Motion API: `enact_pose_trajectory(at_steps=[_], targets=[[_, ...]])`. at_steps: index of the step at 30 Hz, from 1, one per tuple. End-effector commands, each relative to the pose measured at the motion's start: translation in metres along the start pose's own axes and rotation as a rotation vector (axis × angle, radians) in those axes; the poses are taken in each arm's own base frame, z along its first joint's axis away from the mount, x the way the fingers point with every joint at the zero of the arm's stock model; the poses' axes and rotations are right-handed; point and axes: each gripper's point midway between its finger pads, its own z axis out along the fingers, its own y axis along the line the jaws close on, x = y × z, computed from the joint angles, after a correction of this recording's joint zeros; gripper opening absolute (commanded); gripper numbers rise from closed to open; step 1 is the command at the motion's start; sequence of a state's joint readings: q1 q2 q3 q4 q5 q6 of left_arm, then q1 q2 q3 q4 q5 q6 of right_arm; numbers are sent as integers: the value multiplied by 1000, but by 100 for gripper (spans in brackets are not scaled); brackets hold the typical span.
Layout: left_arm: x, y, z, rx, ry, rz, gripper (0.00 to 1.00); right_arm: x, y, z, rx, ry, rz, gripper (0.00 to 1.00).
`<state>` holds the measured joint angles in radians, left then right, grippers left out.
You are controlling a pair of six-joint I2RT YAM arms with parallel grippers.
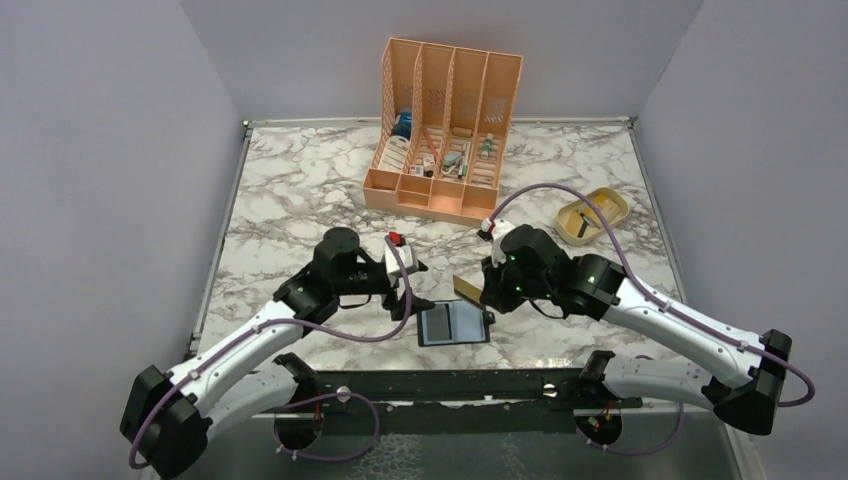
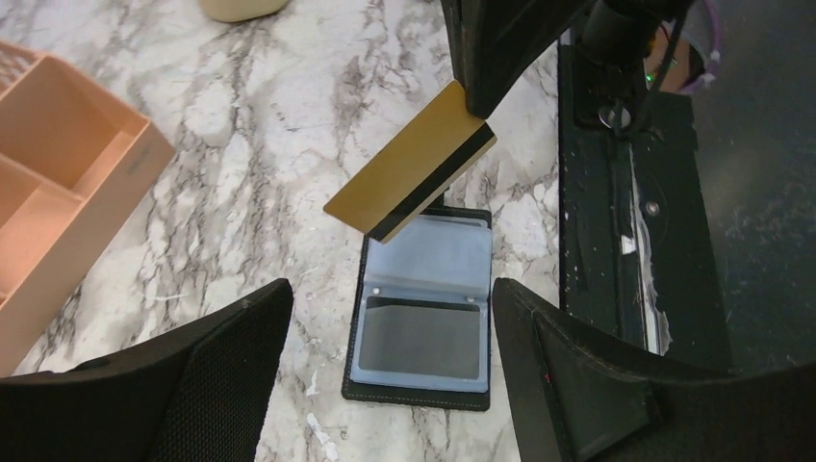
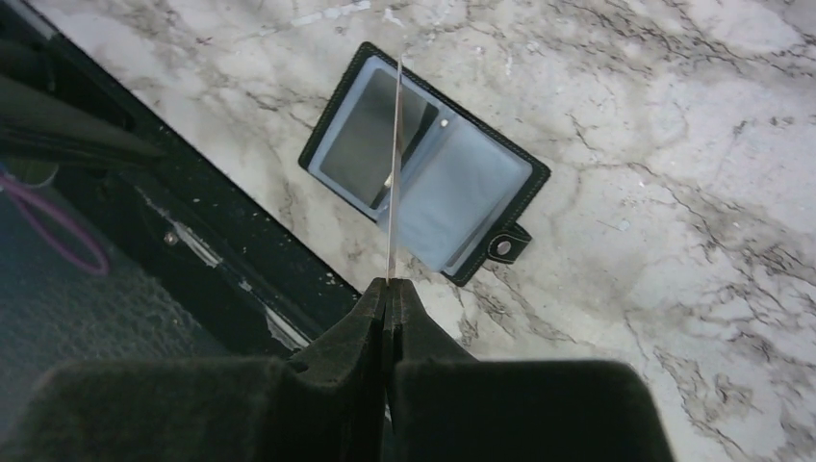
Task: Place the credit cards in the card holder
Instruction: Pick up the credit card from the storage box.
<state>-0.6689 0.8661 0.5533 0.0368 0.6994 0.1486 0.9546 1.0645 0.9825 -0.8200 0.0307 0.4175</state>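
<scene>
The card holder (image 1: 455,323) lies open and flat near the table's front edge, its greyish pockets facing up; it also shows in the left wrist view (image 2: 423,318) and the right wrist view (image 3: 452,192). One pocket looks dark inside. My right gripper (image 1: 488,290) is shut on a gold credit card with a black stripe (image 2: 409,164) and holds it tilted just above the holder. The card appears edge-on in the right wrist view (image 3: 394,173). My left gripper (image 1: 412,283) is open and empty just left of the holder, its fingers (image 2: 221,375) spread wide. Another card, dark grey, sits in the holder's left pocket.
A tall orange slotted organizer (image 1: 445,130) stands at the back centre, its corner also in the left wrist view (image 2: 58,173). A beige oval dish (image 1: 592,215) with a dark item sits at the right. A black rail (image 1: 450,385) runs along the near edge.
</scene>
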Motion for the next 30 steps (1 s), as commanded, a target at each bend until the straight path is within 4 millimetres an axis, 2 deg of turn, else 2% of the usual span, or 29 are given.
enact_pose_trajectory(at_steps=[1,5,8,11,17,21,27,30], targets=[[-24,-19,13,231,-59,146,78,-6,35,-6,-219,-58,-68,1],[-25,-25,21,328,-48,142,76,-2,49,-6,-315,-57,-105,1],[-20,-27,25,374,-37,144,76,5,47,-1,-314,-37,-129,1],[-16,-32,29,439,-33,118,70,7,47,3,-323,-33,-146,1],[-2,-41,30,532,-1,72,65,-2,60,3,-392,-68,-176,1],[5,-45,30,563,13,47,45,-5,69,3,-439,-78,-190,1],[8,-41,31,545,36,48,12,-5,66,10,-424,-75,-205,1],[7,-36,32,516,51,50,1,-7,62,12,-396,-77,-191,1]])
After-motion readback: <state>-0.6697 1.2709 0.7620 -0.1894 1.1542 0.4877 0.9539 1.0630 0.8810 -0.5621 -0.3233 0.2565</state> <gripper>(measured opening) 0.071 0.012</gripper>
